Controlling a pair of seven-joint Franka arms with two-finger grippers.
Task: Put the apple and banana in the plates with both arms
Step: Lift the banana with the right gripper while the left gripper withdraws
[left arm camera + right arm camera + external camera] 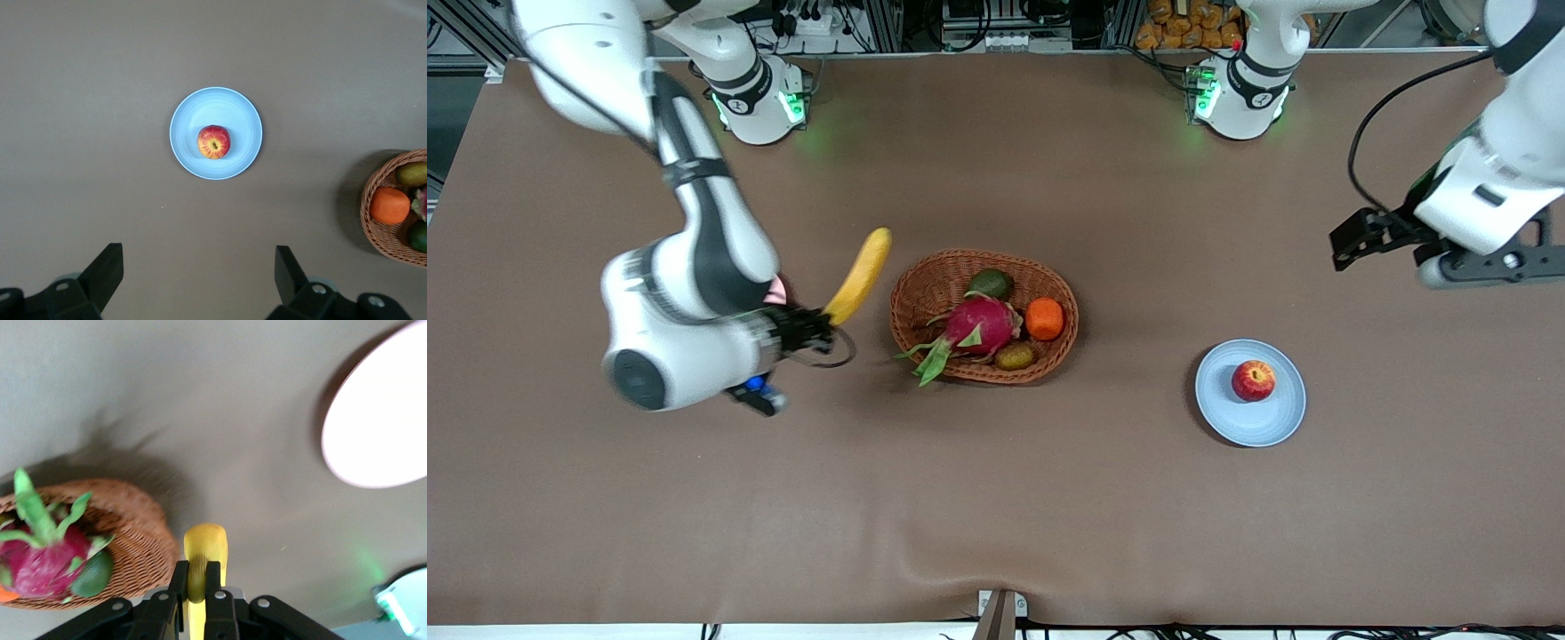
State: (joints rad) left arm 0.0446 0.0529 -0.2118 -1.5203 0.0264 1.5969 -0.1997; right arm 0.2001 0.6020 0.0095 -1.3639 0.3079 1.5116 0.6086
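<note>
My right gripper is shut on the banana near its lower end and holds it up in the air beside the wicker basket; in the right wrist view the fingers clamp the banana. The pale pink plate lies off to one side of it on the table. In the front view only a sliver of the pink plate shows under the right arm. The apple sits in the pale blue plate. My left gripper is open and empty, raised high near the left arm's end of the table; its view shows the apple in the blue plate.
An oval wicker basket at the table's middle holds a magenta dragon fruit, an orange, an avocado and a kiwi. The basket also shows in the left wrist view.
</note>
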